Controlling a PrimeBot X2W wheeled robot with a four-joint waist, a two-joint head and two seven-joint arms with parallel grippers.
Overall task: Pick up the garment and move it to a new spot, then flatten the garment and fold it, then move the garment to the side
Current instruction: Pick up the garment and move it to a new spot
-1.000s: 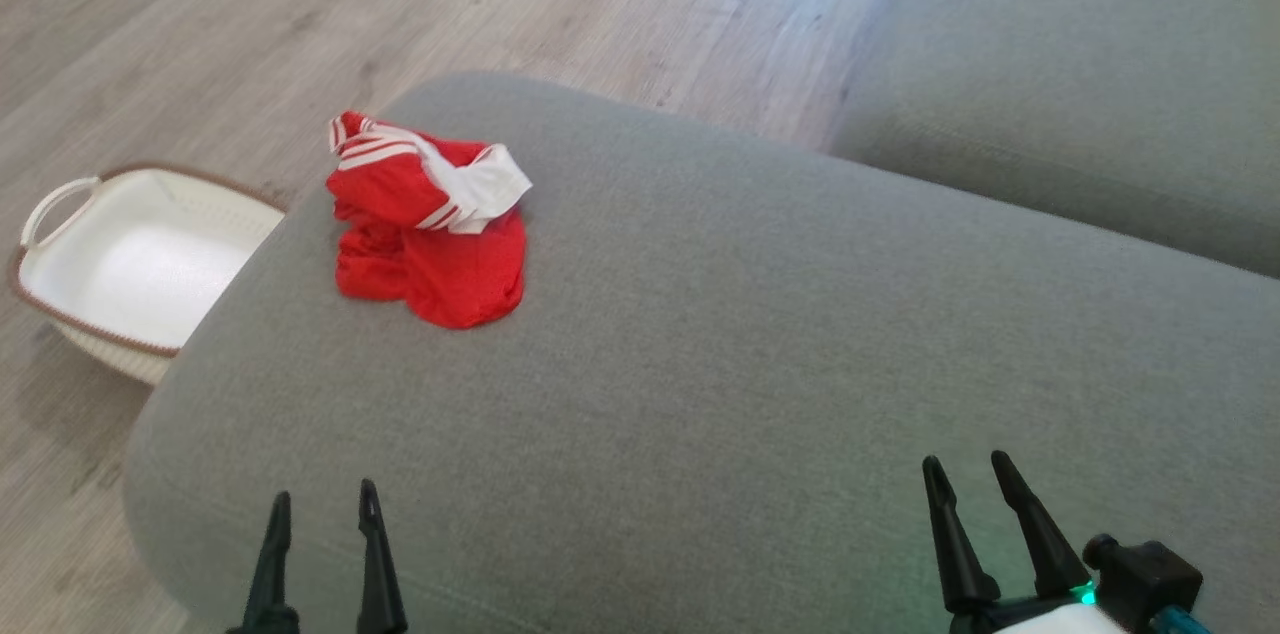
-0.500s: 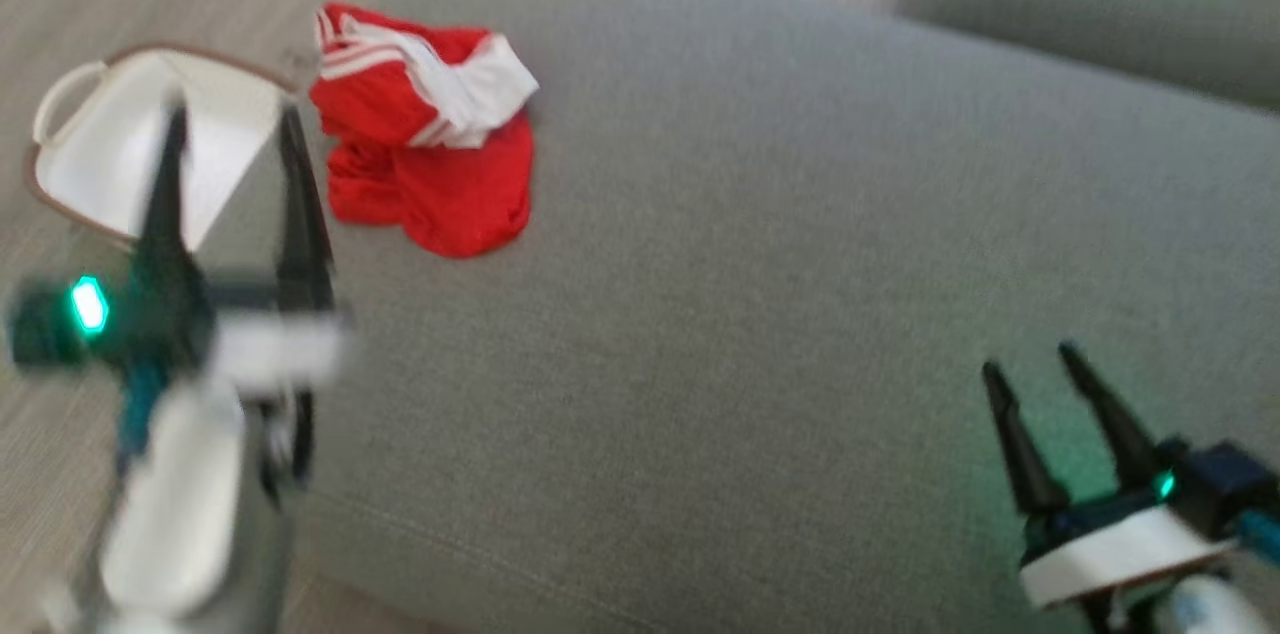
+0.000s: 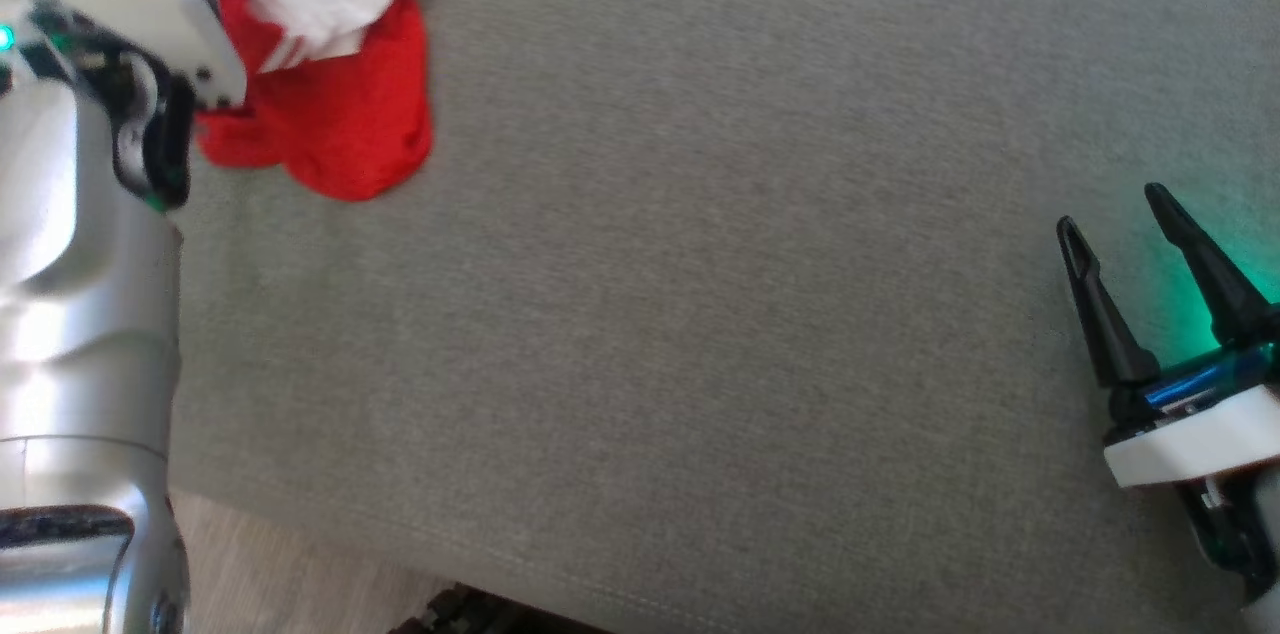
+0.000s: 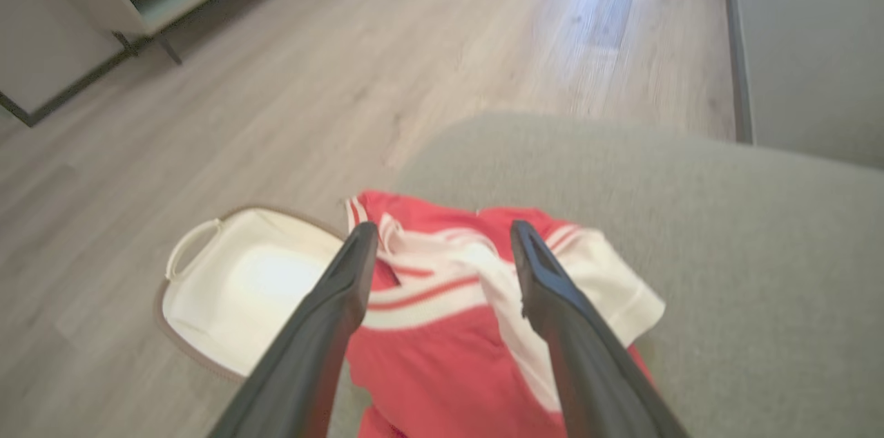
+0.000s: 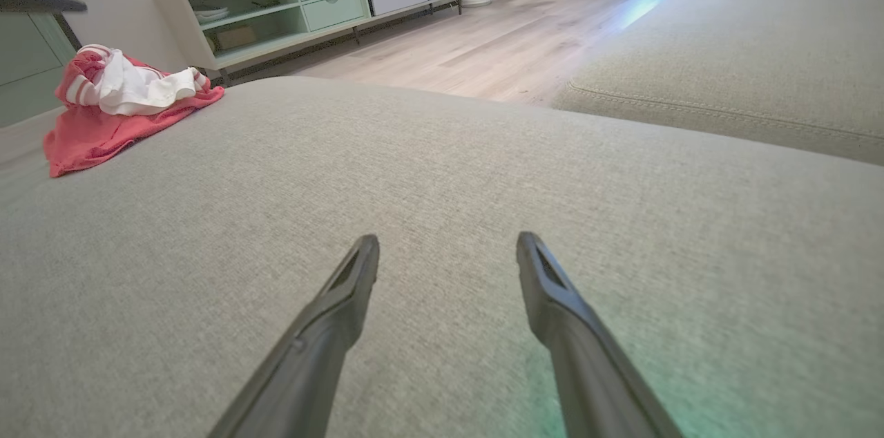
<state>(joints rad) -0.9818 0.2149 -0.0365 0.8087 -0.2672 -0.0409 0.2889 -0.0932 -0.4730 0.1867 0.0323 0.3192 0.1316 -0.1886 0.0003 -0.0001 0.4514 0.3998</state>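
A white basket (image 4: 228,300) sits on the floor at far left. Just right of it, my left end effector (image 4: 443,227) hangs spread wide and empty over the crumpled red-and-white garment (image 3: 340,114) on the grey sofa cushion's (image 3: 700,264) far-left corner. Well right, my right end effector (image 3: 1112,207) gapes wide, holding nothing.

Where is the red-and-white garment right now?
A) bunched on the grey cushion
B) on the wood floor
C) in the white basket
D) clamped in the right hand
A: the garment lies bunched on the cushion, the open left hand aimed at it, apart from the basket on the floor.
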